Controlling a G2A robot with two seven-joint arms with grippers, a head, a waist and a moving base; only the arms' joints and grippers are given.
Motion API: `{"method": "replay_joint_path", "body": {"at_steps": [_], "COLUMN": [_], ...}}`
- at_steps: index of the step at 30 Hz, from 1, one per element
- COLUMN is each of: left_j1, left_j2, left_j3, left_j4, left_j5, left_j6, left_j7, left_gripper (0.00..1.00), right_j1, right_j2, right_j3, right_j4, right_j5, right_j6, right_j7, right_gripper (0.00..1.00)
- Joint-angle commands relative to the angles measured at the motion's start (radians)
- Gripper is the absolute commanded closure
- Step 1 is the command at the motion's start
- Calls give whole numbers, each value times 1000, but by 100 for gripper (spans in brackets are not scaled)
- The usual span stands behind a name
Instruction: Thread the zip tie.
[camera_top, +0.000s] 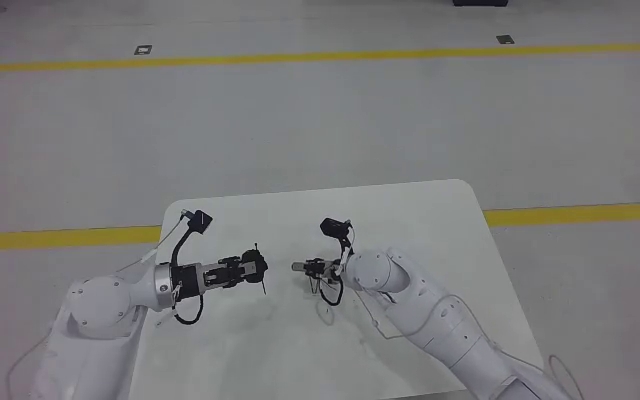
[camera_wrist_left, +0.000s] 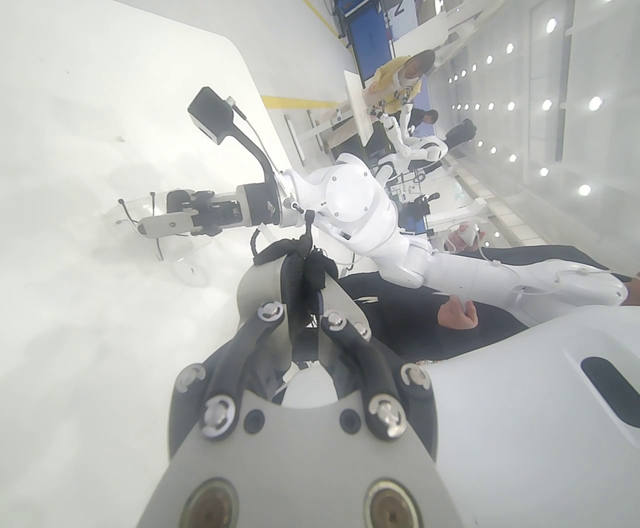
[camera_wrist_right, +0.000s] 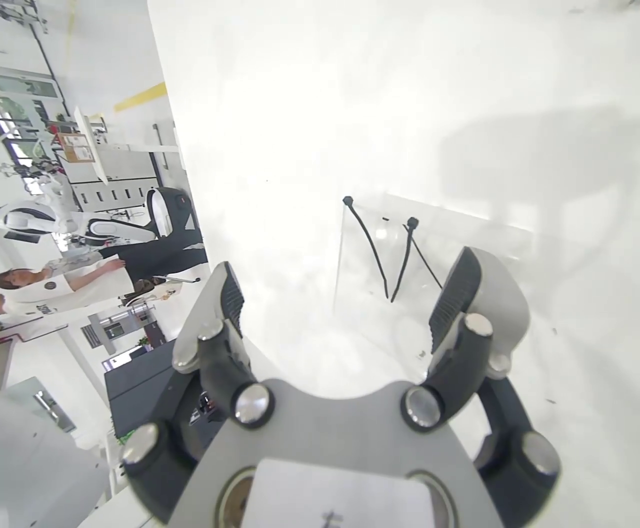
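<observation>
On the left, the left gripper (camera_top: 256, 268) is seen closed above the white table (camera_top: 420, 215). Its fingers are pinched on a thin black zip tie (camera_top: 262, 287), which is held crosswise to them with an end showing on either side. A short gap is left before the right gripper (camera_wrist_right: 345, 262), which is pointed back toward the left one. Its ribbed fingers (camera_wrist_right: 457, 295) are spread wide apart and nothing is gripped between them. Just beyond those fingers a clear container (camera_wrist_right: 450, 220) is set on the table, and a few loose zip ties (camera_wrist_right: 372, 250) are propped inside it, heads uppermost.
</observation>
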Motion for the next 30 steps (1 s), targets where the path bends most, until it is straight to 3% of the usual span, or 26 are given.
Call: {"method": "replay_joint_path", "body": {"at_steps": [1, 10, 21, 30], "left_j1": [0, 0, 0, 0], "left_j2": [0, 0, 0, 0], "left_j3": [0, 0, 0, 0], "left_j4": [0, 0, 0, 0], "left_j5": [0, 0, 0, 0], "left_j6": [0, 0, 0, 0], "left_j7": [0, 0, 0, 0], "left_gripper": [100, 100, 100, 100], "right_j1": [2, 10, 4, -1], "right_j2": [-2, -11, -18, -34], "right_j3": [1, 4, 21, 38], "right_j4": [4, 23, 34, 50], "right_j5": [0, -14, -77, -112], "right_j6": [0, 0, 0, 0], "right_j7": [0, 10, 32, 51], "right_gripper": [39, 63, 64, 71]}}
